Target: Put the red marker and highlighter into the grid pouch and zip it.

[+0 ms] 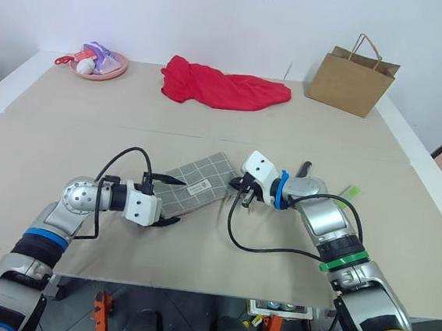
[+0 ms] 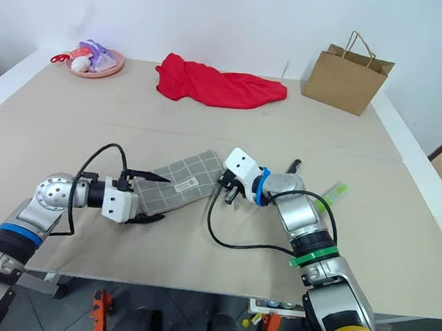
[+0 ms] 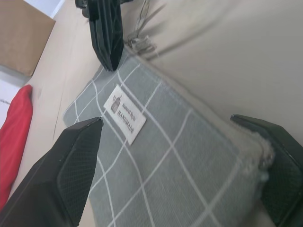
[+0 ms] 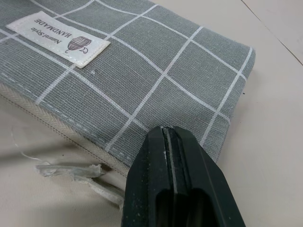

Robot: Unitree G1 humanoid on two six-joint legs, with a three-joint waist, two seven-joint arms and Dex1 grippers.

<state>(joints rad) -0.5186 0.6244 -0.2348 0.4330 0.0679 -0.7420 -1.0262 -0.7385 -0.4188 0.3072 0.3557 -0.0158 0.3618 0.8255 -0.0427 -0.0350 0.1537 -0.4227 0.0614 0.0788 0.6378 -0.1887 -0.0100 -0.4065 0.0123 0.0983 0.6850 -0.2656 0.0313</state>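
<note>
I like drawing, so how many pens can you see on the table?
2. The highlighter lies on the table just beyond the right arm, and the red marker peeks out dark behind that same arm, mostly hidden. More pens could be hidden.

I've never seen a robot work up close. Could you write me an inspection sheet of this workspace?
Surface: beige table, bare in front.
Job's things: pouch flat mid-table; highlighter outside it, beside the right arm; dark pen, likely the marker, behind that arm.
Clutter: red cloth, paper bag and pink plate of toys along the far edge.
End effectors: left end effector open, one finger on either side of the pouch's end; right end effector shut, tip at the pouch's other end, beside the zipper pull.
Cables: left cable and right cable, black, loop off the wrists.
Surroundings: white wall.
</note>
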